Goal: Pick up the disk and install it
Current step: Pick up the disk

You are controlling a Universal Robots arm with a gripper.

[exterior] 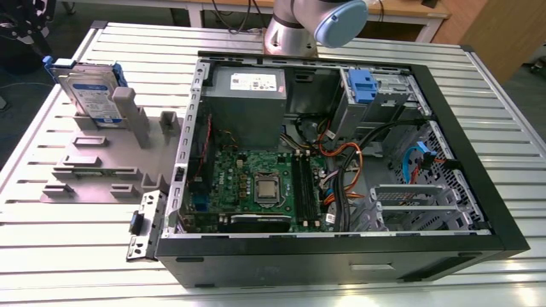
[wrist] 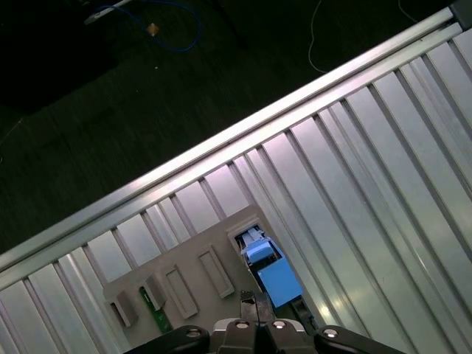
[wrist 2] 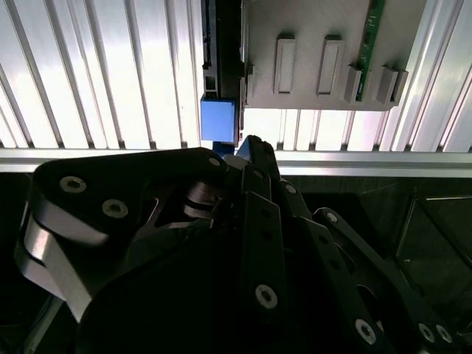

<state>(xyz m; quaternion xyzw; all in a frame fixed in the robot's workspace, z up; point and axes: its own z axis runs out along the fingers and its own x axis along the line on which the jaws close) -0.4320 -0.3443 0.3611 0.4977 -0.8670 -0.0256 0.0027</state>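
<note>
Gripper [wrist 2: 249, 145] [wrist: 249, 298] nearest in both wrist views: black linkage, jaws pressed together with nothing between them, tips near the blue end of the disk [wrist 2: 219, 122] [wrist: 278, 282], not gripping it. Disk [exterior: 87, 89] upright on edge in a grey fixture [exterior: 94, 169], at the far corner of the table [exterior: 68, 256] on the exterior view's left; silver face with white-and-blue label, blue carrier rail around it. Open computer case [exterior: 341, 263] lying across the middle of the table, just beside the fixture. Inside, green motherboard [exterior: 256, 182] near the centre, grey power-supply box [exterior: 247, 102] and blue latch piece [exterior: 362, 86] toward the far edge. Robot arm [exterior: 311, 22] rising at the table's far edge behind the case.
</note>
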